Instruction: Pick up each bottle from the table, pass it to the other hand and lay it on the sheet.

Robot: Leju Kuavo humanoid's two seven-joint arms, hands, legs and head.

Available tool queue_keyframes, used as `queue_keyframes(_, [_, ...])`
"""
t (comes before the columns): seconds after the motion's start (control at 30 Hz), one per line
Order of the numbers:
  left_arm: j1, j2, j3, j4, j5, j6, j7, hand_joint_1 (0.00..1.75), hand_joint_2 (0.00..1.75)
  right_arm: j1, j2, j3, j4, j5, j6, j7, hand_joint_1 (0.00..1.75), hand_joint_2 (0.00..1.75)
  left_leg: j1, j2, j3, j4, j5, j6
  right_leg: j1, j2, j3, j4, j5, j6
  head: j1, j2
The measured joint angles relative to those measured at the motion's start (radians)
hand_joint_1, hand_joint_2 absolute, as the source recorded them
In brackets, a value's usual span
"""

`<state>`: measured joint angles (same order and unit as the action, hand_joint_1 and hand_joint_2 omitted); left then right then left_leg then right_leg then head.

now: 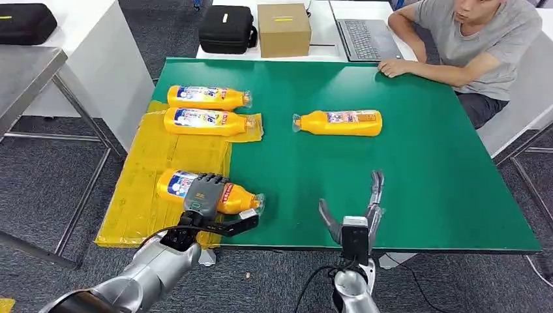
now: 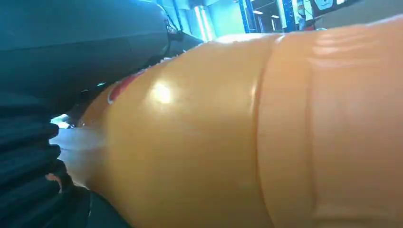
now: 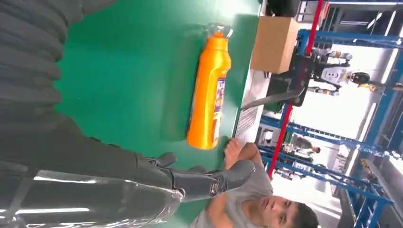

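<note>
1. head view: left hand (image 1: 205, 195) wrapped over a near bottle (image 1: 176, 184) lying at the edge of the yellow sheet (image 1: 140, 195), neck end reaching onto the green table (image 1: 424, 182).
2. left wrist view: bottle body pressed close against the hand, so judged held and not yet let go.
3. right hand (image 1: 355, 208) bare above the table's near edge, fingers spread, holding nothing.
4. count: four bottles. two far bottles (image 1: 207, 98) (image 1: 207, 122) lying on or partly on the sheet, third under the left hand, fourth bottle (image 1: 340, 122) lying alone mid-table.
5. progress: roughly three of four placed; remaining: release, then pick, pass and lay the mid-table bottle.
6. one person seated at the far right corner, hand (image 1: 393, 67) resting on the table.
</note>
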<state>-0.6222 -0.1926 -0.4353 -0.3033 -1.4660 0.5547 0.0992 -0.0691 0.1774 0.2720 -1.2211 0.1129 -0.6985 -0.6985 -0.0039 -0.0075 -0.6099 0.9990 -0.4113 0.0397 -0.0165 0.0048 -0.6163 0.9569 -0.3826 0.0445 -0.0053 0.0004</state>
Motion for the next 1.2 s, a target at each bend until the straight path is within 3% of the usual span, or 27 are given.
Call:
queue_keyframes(0.9, [0.014,-0.068,0.144,-0.001,0.158,0.02,-0.121,0.0,1.75,-0.017,-0.014,0.005,0.021,0.052,0.0,0.0,0.0,1.75,0.0,0.0,0.0,0.0,0.0,0.0,0.0,0.0,0.0,0.0,0.0,0.0,0.0,0.0])
queue_keyframes(0.93, [0.015,-0.069,0.145,-0.001,0.158,0.02,-0.121,0.0,0.0,-0.017,-0.014,0.004,0.021,0.052,0.0,0.0,0.0,1.75,0.0,0.0,0.0,0.0,0.0,0.0,0.0,0.0,0.0,0.0,0.0,0.0,0.0,0.0])
queue_keyframes(1.2, [0.016,-0.073,0.145,-0.002,0.156,0.021,-0.123,0.0,0.0,-0.017,-0.014,0.002,0.021,0.053,0.0,0.0,0.0,1.75,0.0,-0.001,0.0,0.0,0.0,0.0,0.0,0.0,0.0,0.0,0.0,0.0,0.0,0.0])
